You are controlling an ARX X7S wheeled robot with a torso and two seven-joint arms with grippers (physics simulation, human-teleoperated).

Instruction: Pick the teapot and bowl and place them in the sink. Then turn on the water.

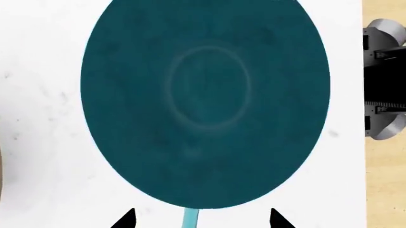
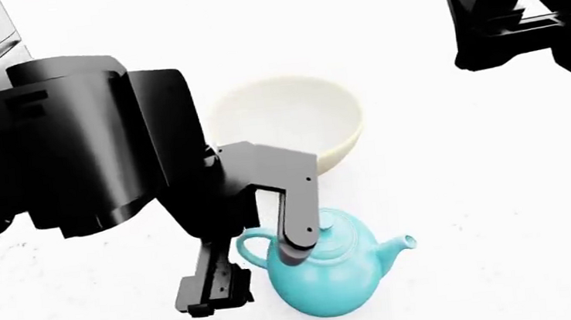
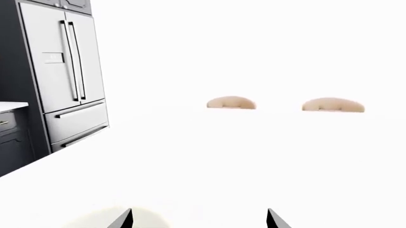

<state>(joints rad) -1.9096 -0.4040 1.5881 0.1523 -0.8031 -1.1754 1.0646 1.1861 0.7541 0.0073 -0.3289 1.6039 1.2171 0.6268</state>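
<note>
Left wrist view: the camera looks straight down on the teapot point(image 1: 206, 102), whose dark teal top fills most of the frame, the ring of its lid seam in the middle. The two black fingertips of the left gripper point(image 1: 203, 219) stand spread, one on each side of a pale blue strip of the pot, with nothing between them pressed. The white counter point(image 1: 38, 118) lies under the teapot.

Head view: the left arm reaches forward and bends down, its wrist hanging directly above the teapot, one finger point(image 2: 297, 233) on each side of the loop handle. The bowl point(image 2: 284, 121) sits just behind the teapot, partly hidden by the arm. To grasp well, the jaws should probably drop lower and centre on the handle or lid knob before closing, keeping clear of the bowl. The right gripper point(image 2: 491, 22) is raised well to the right of the bowl; its opening is unclear here.

Right wrist view: the right fingertips stand apart, empty, facing a refrigerator point(image 3: 63, 76). The sink appears nowhere.
</note>
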